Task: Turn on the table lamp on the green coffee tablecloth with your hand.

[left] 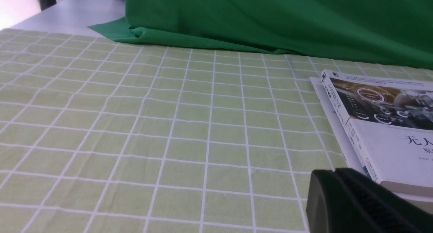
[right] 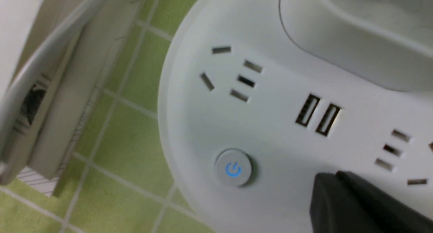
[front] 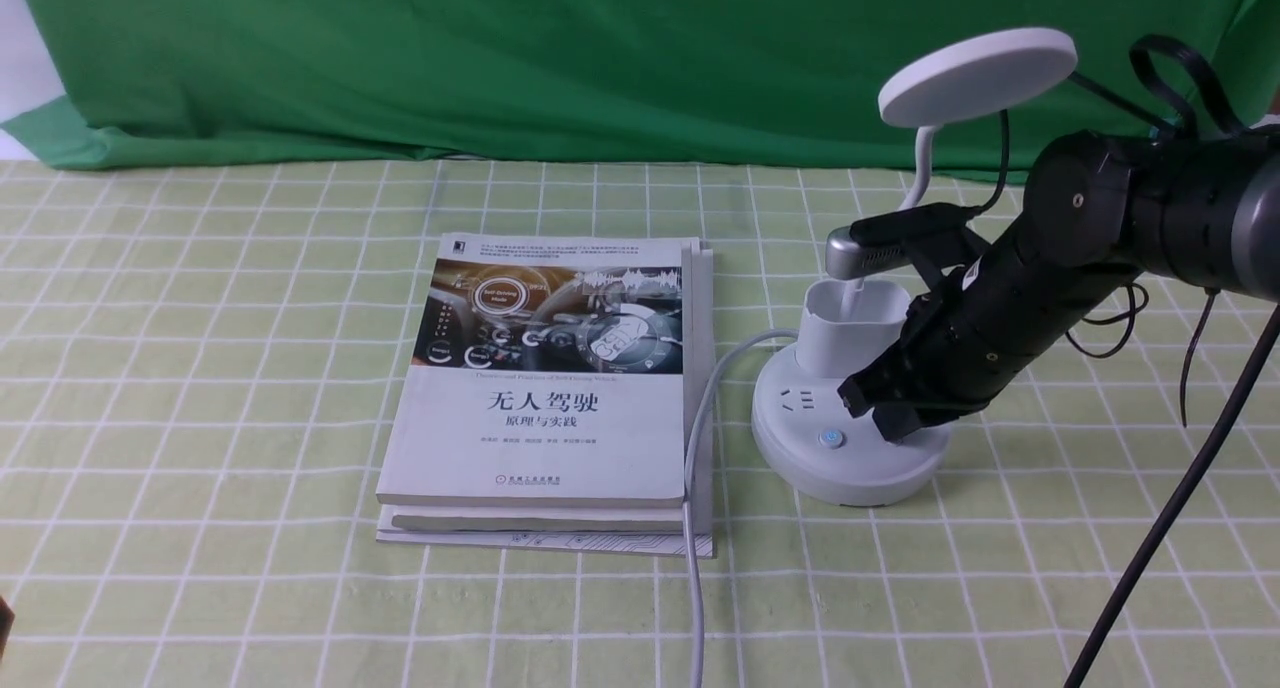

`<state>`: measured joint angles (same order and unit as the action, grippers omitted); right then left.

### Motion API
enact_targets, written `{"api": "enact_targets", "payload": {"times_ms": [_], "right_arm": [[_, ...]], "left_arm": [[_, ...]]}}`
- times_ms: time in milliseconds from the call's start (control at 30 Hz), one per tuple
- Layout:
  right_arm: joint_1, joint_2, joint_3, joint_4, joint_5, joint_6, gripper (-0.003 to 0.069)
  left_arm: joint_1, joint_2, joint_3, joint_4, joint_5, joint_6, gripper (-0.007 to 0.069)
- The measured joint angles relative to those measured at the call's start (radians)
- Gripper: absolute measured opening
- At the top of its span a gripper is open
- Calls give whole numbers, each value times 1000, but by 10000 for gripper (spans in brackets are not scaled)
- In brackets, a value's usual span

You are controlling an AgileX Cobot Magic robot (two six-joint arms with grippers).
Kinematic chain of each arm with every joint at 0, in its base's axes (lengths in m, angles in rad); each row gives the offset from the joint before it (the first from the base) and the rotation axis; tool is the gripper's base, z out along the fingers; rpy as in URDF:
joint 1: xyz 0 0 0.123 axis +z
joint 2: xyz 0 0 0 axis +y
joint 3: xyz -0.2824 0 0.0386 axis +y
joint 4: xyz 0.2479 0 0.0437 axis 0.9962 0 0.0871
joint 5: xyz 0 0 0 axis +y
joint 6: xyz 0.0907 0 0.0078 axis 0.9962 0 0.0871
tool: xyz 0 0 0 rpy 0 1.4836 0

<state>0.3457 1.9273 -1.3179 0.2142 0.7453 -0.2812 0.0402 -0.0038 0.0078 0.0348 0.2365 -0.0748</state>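
The table lamp stood on the green coffee tablecloth, with a pile of books just beside it. The right gripper hung low over the lamp's round base, near its glowing blue button. The left gripper sat past the books, away from the lamp. Both grippers were closed.

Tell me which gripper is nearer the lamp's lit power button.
Right. The right gripper sits over the table lamp's base, just beside the button; the left gripper is over the tablecloth, past the books' far side.
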Motion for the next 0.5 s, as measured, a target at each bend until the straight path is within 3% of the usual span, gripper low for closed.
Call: {"api": "enact_targets", "payload": {"times_ms": [500], "right_arm": [[5, -190, 144, 0, 55, 10, 34]], "left_arm": [[0, 0, 0, 0, 0, 0, 3]]}}
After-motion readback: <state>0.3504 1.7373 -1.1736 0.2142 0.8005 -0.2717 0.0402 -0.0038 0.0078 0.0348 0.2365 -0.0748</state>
